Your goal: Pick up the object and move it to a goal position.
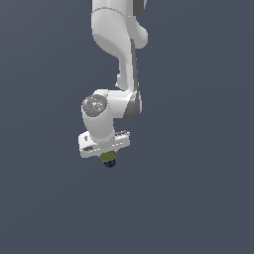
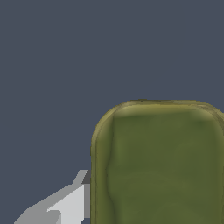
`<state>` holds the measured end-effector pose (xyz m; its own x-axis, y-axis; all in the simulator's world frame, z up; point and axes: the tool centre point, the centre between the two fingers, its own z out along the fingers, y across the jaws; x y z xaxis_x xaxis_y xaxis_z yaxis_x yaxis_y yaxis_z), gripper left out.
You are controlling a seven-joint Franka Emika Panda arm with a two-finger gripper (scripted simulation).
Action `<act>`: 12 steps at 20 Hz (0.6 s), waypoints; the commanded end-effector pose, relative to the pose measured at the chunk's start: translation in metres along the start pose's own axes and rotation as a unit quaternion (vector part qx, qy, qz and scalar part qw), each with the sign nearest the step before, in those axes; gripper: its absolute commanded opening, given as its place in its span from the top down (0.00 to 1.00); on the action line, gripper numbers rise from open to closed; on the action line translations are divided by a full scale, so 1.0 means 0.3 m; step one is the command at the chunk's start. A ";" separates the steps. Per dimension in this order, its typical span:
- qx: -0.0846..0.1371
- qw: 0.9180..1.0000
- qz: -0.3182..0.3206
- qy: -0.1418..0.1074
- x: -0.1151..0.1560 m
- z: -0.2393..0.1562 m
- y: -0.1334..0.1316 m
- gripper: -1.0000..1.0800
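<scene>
The object [image 1: 108, 160] is a small olive-green cylinder with a dark navy-blue end, poking out just below the white hand in the exterior view. My gripper [image 1: 107, 156] is shut on the object, and the hand hides most of its fingers there. In the wrist view the object [image 2: 159, 166] fills a large part of the picture as a rounded olive block. One grey finger [image 2: 72, 203] presses against its side. The other finger is out of the picture.
A plain dark grey-blue surface [image 1: 198, 198] lies all around. The white arm [image 1: 116, 44] comes down from the top of the exterior view. No goal marker shows.
</scene>
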<state>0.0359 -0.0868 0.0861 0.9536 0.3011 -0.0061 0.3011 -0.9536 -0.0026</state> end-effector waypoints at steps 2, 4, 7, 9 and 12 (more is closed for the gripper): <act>-0.001 1.000 0.000 0.003 -0.025 -0.074 -0.025 1.00; -0.001 1.000 0.000 0.003 -0.047 -0.120 -0.043 1.00; -0.001 1.000 0.000 0.003 -0.083 -0.198 -0.075 1.00; -0.001 1.000 0.000 0.003 -0.107 -0.253 -0.098 1.00; -0.001 1.000 0.000 0.003 -0.143 -0.335 -0.130 1.00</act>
<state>-0.0103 -0.0655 0.1723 0.9535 0.3015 -0.0049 0.3015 -0.9535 -0.0017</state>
